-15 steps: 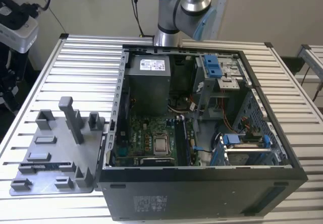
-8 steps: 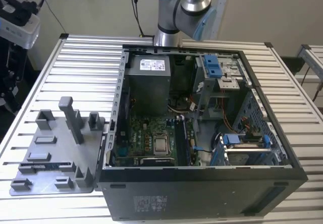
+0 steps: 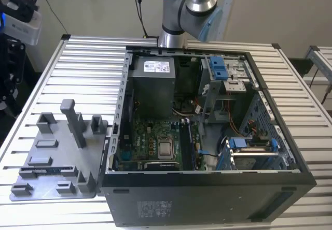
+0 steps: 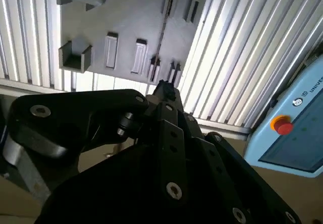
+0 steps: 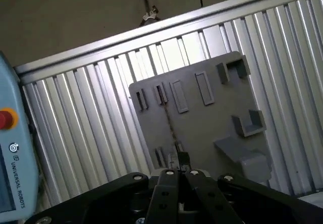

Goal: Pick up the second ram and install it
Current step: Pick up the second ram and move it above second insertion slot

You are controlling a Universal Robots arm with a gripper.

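Observation:
The second ram (image 3: 47,169) stands on edge in the slots of the grey holder (image 3: 57,152), at the exterior view's left, beside the open PC case (image 3: 207,181). In both wrist views it shows as a thin dark line across the holder (image 4: 131,22) (image 5: 212,118): the ram (image 4: 160,37) (image 5: 169,122). My gripper (image 4: 164,89) (image 5: 177,158) hangs well above the holder, roughly over one end of the ram and apart from it. Its black fingers are shut with nothing between them. The arm (image 3: 189,7) rises out of the exterior view behind the case.
The case lies open with its motherboard (image 3: 155,142), power supply (image 3: 153,82) and blue drive brackets (image 3: 220,67) showing. One tall post rises from the holder. A blue control pendant with a red button (image 4: 282,125) (image 5: 5,118) sits past the ribbed table's edge.

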